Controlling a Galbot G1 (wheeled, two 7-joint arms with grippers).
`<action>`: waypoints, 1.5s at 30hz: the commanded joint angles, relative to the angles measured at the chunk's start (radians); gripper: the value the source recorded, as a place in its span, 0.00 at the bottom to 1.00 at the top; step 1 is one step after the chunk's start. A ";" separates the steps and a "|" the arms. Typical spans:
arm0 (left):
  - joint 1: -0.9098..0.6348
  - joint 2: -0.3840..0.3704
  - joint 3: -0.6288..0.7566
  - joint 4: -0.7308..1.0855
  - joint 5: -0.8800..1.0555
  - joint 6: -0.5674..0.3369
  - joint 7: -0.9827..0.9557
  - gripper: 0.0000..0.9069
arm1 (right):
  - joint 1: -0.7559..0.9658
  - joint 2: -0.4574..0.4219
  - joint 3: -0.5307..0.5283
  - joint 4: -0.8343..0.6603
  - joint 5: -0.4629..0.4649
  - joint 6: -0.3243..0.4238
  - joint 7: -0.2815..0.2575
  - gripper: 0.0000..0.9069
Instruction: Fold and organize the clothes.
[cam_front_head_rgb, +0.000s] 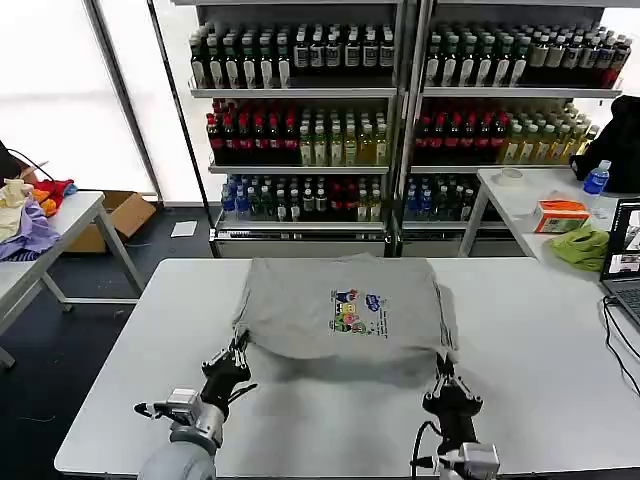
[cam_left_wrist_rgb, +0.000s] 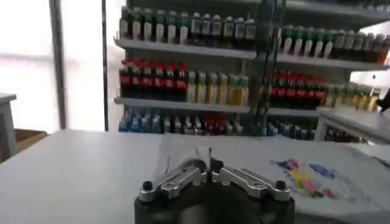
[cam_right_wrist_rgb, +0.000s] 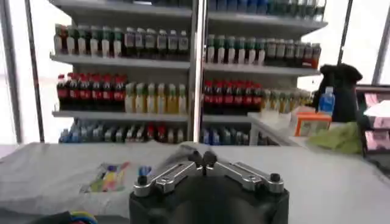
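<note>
The clothes are one light grey shirt with a small cartoon print, spread on the white table. Its near edge is raised off the table with a shadow under it. My left gripper is shut on the shirt's near left corner. The right gripper is shut on the near right corner. In the left wrist view a pinch of grey cloth stands up between the closed fingertips of the left gripper, with the shirt beyond. In the right wrist view the right gripper holds the shirt edge.
Shelves of bottles stand behind the table. A side table at right carries a laptop, a lime-green cloth and an orange box. At left, another table holds a clothes heap, with a cardboard box on the floor.
</note>
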 joint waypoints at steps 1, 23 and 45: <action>-0.148 -0.001 -0.001 0.095 -0.034 -0.027 -0.004 0.00 | 0.160 0.016 0.017 -0.069 -0.018 0.011 -0.023 0.00; -0.445 0.004 0.094 0.504 -0.101 0.038 -0.022 0.00 | 0.500 0.034 -0.016 -0.509 0.030 -0.076 -0.025 0.00; -0.518 0.007 0.125 0.539 -0.044 0.125 -0.062 1.00 | 0.574 0.113 -0.033 -0.579 0.181 -0.184 0.027 1.00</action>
